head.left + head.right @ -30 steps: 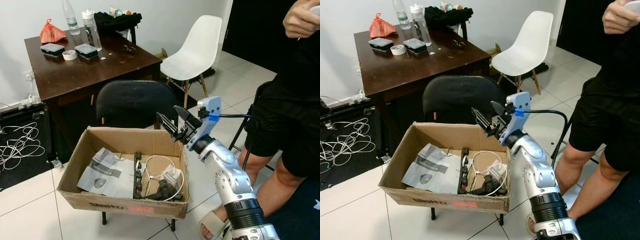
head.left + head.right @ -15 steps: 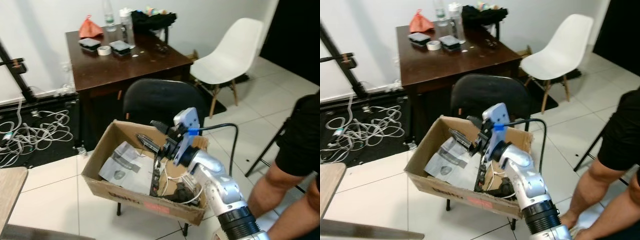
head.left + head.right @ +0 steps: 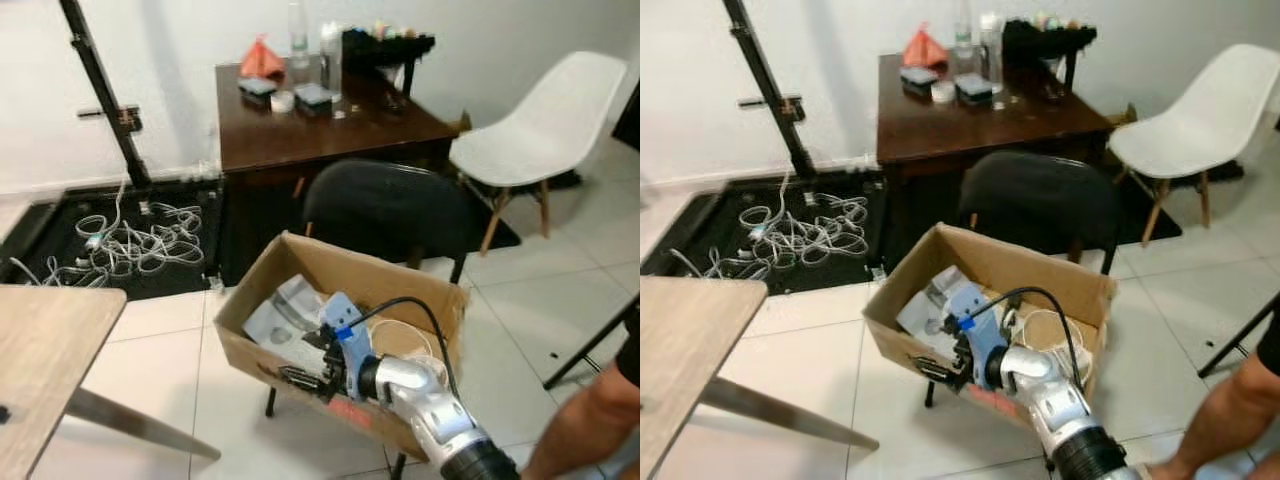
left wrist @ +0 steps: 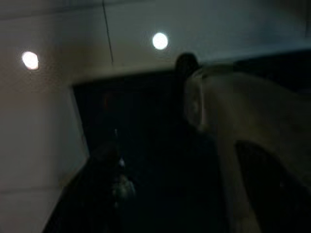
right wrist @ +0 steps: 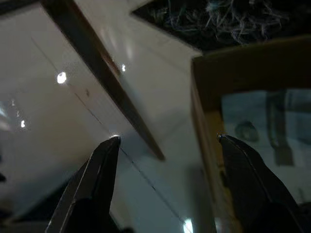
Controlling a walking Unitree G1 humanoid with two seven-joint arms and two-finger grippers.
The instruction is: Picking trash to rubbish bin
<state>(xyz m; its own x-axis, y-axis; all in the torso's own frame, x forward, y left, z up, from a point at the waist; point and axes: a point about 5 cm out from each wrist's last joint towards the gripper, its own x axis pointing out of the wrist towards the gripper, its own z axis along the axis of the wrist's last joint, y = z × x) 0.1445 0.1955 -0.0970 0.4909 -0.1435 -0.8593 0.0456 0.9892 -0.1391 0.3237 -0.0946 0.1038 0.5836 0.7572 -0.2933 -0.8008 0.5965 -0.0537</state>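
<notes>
1. At lower centre of the head views, the right claw [image 3: 300, 378] hangs just outside the near wall of the cardboard box [image 3: 262, 350], fingers spread apart with nothing between them; the right wrist view shows both black fingers [image 5: 92, 189] wide open over white floor tile, the box edge beside one finger.
2. The box sits propped on a black chair [image 3: 390, 210] at mid frame, raised off the floor, probably so the arm reaches in without bending.
3. Trash inside the box: crumpled grey paper [image 3: 285, 318] by the left inner wall, a white cable loop [image 3: 1048, 330] to its right. Nothing has been lifted yet.
4. The cardboard box serves as the rubbish bin; judging from that, the claw is open because it is between grabs.
5. Dark wooden bench [image 3: 320, 120] at upper centre carries bottles, a tape roll and an orange bag [image 3: 262, 58], apart from the job.
6. Left claw: wrist view too dark, cannot tell its state.
7. A person's leg [image 3: 1230, 420] at the lower right corner, close to the arm.
</notes>
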